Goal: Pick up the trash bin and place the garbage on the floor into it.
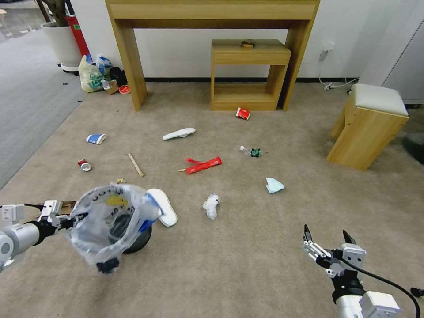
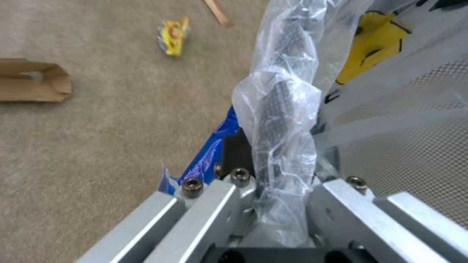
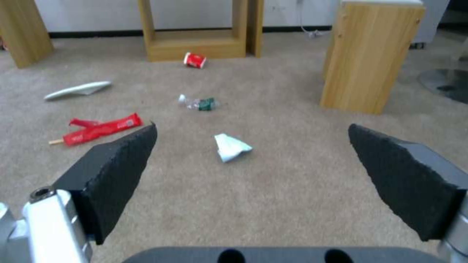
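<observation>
My left gripper (image 1: 73, 218) is shut on the rim of the trash bin (image 1: 126, 229), a small black bin that leans under its crinkly clear bag. In the left wrist view the fingers (image 2: 214, 204) pinch the bag-wrapped rim (image 2: 280, 138). My right gripper (image 1: 327, 236) hangs open at the lower right, and in its wrist view the black pads (image 3: 117, 171) stand wide apart above the floor (image 1: 247, 247). Garbage lies around: a white insole (image 1: 163, 212) touching the bin, a tissue (image 1: 211, 205), a folded tissue (image 3: 231, 147), a red wrapper (image 1: 203, 164), a bottle (image 1: 251, 151) and a stick (image 1: 135, 164).
Farther off lie another insole (image 1: 179, 133), a blue-white cup (image 1: 96, 138), a crushed can (image 1: 85, 165), and a red cup (image 1: 243, 113); cardboard (image 2: 29, 80) lies close by my left gripper. A wooden desk (image 1: 128, 53) and small shelf (image 1: 247, 75) stand at the wall, a stool (image 1: 369, 126) at the right.
</observation>
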You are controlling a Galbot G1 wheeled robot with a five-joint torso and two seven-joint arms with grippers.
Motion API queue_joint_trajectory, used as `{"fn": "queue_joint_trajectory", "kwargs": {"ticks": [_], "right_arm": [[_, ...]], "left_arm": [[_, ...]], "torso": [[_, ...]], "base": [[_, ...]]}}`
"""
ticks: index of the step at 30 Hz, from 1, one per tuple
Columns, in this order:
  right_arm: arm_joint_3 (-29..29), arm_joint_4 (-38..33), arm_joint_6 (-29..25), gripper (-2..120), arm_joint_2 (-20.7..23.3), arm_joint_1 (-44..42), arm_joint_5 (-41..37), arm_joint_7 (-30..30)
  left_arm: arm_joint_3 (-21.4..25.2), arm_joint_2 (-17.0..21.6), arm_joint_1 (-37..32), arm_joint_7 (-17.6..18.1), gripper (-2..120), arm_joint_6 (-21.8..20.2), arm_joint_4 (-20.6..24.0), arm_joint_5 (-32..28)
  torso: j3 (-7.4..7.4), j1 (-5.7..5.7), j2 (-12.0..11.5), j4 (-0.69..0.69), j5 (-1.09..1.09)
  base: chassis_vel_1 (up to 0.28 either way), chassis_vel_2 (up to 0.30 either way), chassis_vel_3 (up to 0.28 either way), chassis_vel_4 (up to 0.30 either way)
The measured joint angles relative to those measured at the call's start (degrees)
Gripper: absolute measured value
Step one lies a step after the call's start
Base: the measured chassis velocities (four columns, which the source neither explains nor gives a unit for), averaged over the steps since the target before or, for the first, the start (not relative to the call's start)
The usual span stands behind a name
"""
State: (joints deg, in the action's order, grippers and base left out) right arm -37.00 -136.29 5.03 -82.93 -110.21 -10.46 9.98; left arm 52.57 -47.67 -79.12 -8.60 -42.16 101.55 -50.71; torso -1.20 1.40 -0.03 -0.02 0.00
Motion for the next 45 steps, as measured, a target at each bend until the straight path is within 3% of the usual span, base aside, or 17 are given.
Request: {"fn": "queue_joint_trajectory", "kwargs": {"ticks": [1,3,5,7,9,11,15,23,27,29,32,36,45], "right_arm": [[0.00,0.00,0.00,100,0.00,0.00,0.00,0.00],[-0.13,-0.56,0.82,100,0.02,0.56,-0.03,0.06],[-0.13,-0.66,1.01,100,0.01,0.72,-0.04,0.10],[-0.08,-1.31,2.17,100,-0.06,1.60,-0.09,0.39],[-0.04,-1.51,2.45,100,-0.06,1.80,-0.11,0.47],[0.13,-2.07,3.39,100,0.08,2.53,-0.26,0.65],[0.24,-1.76,3.88,100,0.10,3.37,-0.30,0.70],[0.36,-1.06,3.62,100,-0.22,3.30,-0.28,0.49],[0.13,-0.73,3.31,100,-0.19,3.47,-0.30,0.44],[0.12,-0.72,3.29,100,-0.22,3.51,-0.31,0.43],[0.32,-0.71,3.22,100,-0.40,3.69,-0.23,0.42],[0.52,-0.75,3.19,100,-0.41,3.69,-0.14,0.42],[0.72,-1.15,2.82,100,-0.39,3.28,0.77,0.41]], "left_arm": [[0.00,0.00,0.00,0.00,0,0.00,0.00,0.00],[0.70,-2.24,-1.83,5.13,0,0.00,4.49,-1.09],[0.85,-2.67,-2.25,5.83,0,0.00,5.34,-1.14],[2.50,-6.39,-5.88,9.81,0,-0.01,11.50,-1.36],[2.92,-7.32,-6.90,10.85,0,-0.01,13.04,-1.40],[4.36,-10.49,-11.76,13.51,0,-0.01,19.08,-1.33],[5.97,-12.58,-17.09,14.88,0,-0.01,23.57,-0.64],[9.68,-15.42,-28.06,13.38,0,0.01,28.73,-0.10],[9.95,-17.19,-31.25,14.26,0,0.02,30.68,-0.45],[9.82,-17.61,-31.45,14.62,0,0.02,30.98,-0.56],[7.90,-21.37,-31.99,18.12,0,0.02,32.97,-1.53],[6.95,-24.33,-32.42,19.78,0,0.02,34.63,-1.69],[7.55,-24.12,-33.94,20.45,0,0.02,36.32,-1.64]], "torso": [[0.00,0.00,0.00,0.00,0.00],[0.00,0.00,0.00,-0.01,0.00],[0.00,0.00,0.00,0.00,0.00],[0.00,0.00,0.00,0.00,0.00],[0.00,0.00,0.00,0.00,0.00],[0.00,0.00,0.00,0.01,0.01],[0.01,0.00,0.00,0.01,0.01],[0.01,0.00,0.00,0.02,0.00],[0.01,0.00,0.00,0.00,0.01],[0.01,0.00,0.00,0.00,0.01],[0.00,0.00,0.00,0.00,0.00],[0.01,0.00,0.01,0.00,0.00],[0.00,0.00,0.01,0.00,0.00]], "base": [[0.000,0.000,0.000,0.000],[0.000,0.000,0.000,0.000],[0.000,0.000,0.000,0.000],[0.000,0.000,0.000,0.000],[0.000,0.000,0.000,0.000],[0.000,0.000,0.000,0.000],[0.000,0.000,0.000,0.000],[0.000,0.000,0.000,0.000],[0.000,0.000,0.000,0.000],[0.000,0.000,0.000,0.000],[0.000,0.000,0.000,0.000],[0.000,0.000,0.000,0.000],[0.000,0.000,0.000,0.000]]}}
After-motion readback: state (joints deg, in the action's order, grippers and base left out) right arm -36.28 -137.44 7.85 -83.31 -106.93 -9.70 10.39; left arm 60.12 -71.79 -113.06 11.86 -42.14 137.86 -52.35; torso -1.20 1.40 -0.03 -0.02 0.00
